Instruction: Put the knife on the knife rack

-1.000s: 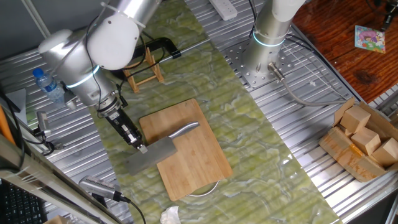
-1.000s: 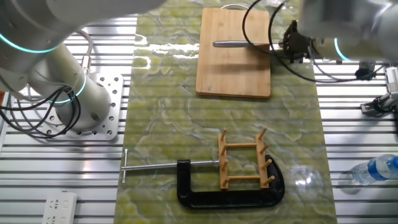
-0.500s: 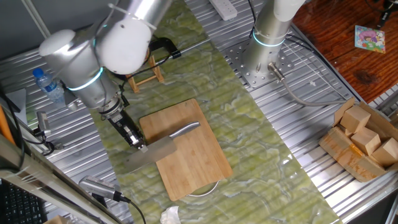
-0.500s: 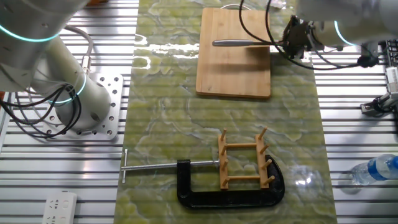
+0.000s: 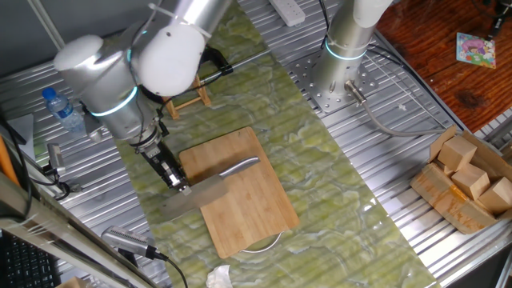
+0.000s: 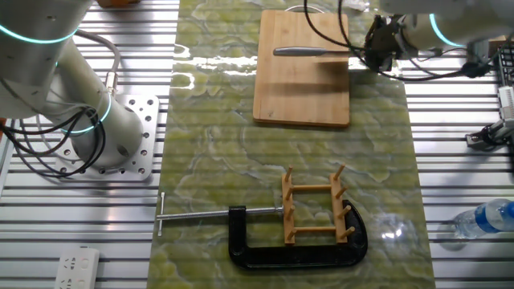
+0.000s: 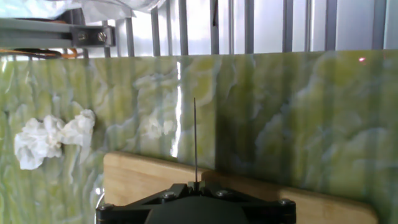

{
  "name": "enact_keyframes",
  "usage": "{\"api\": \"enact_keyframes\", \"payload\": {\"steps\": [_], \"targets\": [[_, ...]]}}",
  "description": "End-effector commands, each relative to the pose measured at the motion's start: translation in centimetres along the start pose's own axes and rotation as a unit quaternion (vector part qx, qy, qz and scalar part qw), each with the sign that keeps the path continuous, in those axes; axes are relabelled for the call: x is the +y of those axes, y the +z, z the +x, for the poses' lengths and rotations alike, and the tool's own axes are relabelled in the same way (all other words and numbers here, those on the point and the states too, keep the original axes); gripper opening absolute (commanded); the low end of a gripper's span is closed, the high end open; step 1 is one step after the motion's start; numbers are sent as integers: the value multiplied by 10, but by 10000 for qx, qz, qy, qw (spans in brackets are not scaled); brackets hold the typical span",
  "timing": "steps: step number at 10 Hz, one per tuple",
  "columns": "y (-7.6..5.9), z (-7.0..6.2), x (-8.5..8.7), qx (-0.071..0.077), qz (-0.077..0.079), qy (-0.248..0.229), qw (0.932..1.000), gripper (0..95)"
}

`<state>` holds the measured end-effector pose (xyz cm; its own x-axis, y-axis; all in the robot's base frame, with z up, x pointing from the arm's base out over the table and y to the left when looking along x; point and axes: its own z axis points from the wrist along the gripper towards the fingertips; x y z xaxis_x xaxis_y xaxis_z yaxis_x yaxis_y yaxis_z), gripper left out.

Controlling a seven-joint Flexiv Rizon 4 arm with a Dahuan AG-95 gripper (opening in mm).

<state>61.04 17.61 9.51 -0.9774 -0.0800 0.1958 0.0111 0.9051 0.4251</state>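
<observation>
The steel knife point(image 5: 206, 190) lies partly over the wooden cutting board point(image 5: 248, 204), with its silver handle point(image 6: 308, 52) across the board. My gripper point(image 5: 178, 186) is shut on the back of the blade at the board's edge. The blade is tipped up towards its edge. In the hand view the blade point(image 7: 194, 140) shows as a thin upright line rising from my closed gripper point(image 7: 194, 185). The light-wood knife rack point(image 5: 188, 93) stands at the far end of the green mat. It shows in the other fixed view point(image 6: 316, 210) inside a black clamp point(image 6: 273, 249).
A water bottle point(image 5: 60, 108) stands on the metal table beside my arm. A crumpled tissue point(image 7: 50, 138) lies on the mat past the board. A second arm's base point(image 5: 340, 72) stands across the mat. A cardboard box of wood blocks point(image 5: 468, 180) sits at the right.
The blade is still standing nearly on edge in my grip. The arm has shifted slightly and the handle has hardly moved.
</observation>
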Motion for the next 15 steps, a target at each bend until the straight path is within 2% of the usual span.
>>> {"api": "enact_keyframes", "payload": {"steps": [1,2,3,6,7,9,13,15], "targets": [[-5,3,2,95,296,-119,9994,0],[-7,6,0,111,410,-191,9989,0],[-9,12,-4,139,618,-362,9973,0],[-19,22,-10,219,933,-626,9934,0],[-21,24,-12,242,996,-698,9923,0],[-25,35,-19,316,1238,-870,9880,0],[-38,50,-32,322,1318,-887,9868,0],[-46,57,-45,297,1424,-874,9855,0]]}}
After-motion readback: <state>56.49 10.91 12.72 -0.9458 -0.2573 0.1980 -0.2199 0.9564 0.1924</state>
